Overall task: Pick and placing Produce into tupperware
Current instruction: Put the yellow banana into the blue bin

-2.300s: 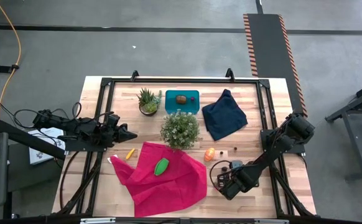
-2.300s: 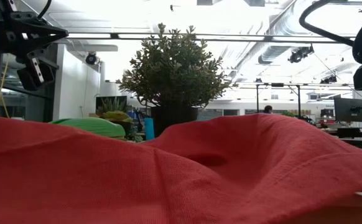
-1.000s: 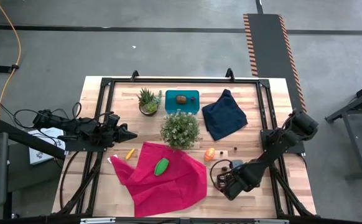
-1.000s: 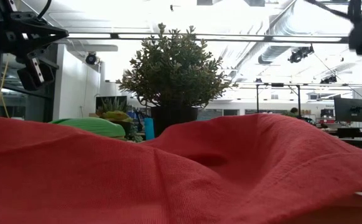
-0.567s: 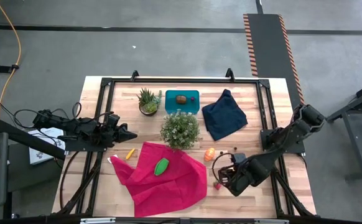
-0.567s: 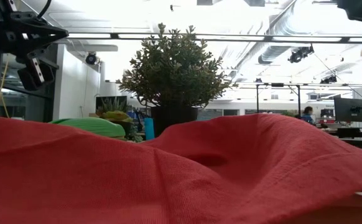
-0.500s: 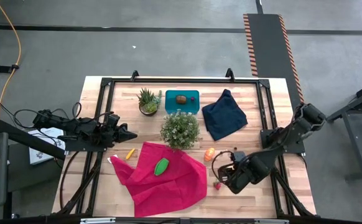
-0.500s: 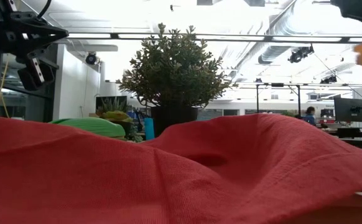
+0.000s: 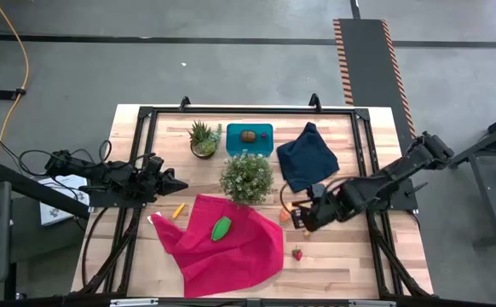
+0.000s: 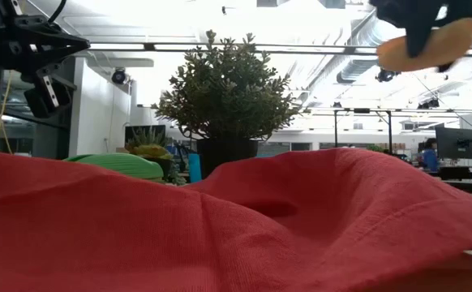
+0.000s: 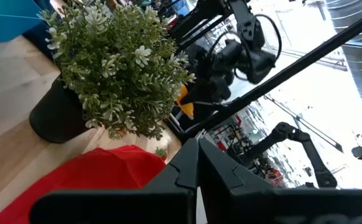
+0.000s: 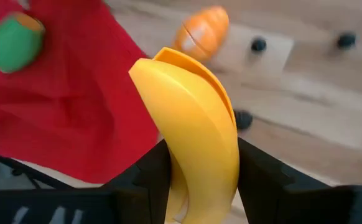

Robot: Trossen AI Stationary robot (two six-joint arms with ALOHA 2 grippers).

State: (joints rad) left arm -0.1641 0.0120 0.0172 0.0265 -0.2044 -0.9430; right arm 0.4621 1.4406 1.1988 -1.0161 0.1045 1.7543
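Wooden tabletop carries everything. Right tool is clenched on the yellow banana, held in the air just right of the bushy plant. From there the teal tub lies straight beyond that plant, already holding a brown oval. Left tool, fingers together, waits left of the plant.

Two dark, near-black jointed arms, left arm and right arm, built of chunky segments. Black cables looped along both. Matte black, flat-sided fingers with squared edges on the wrists.
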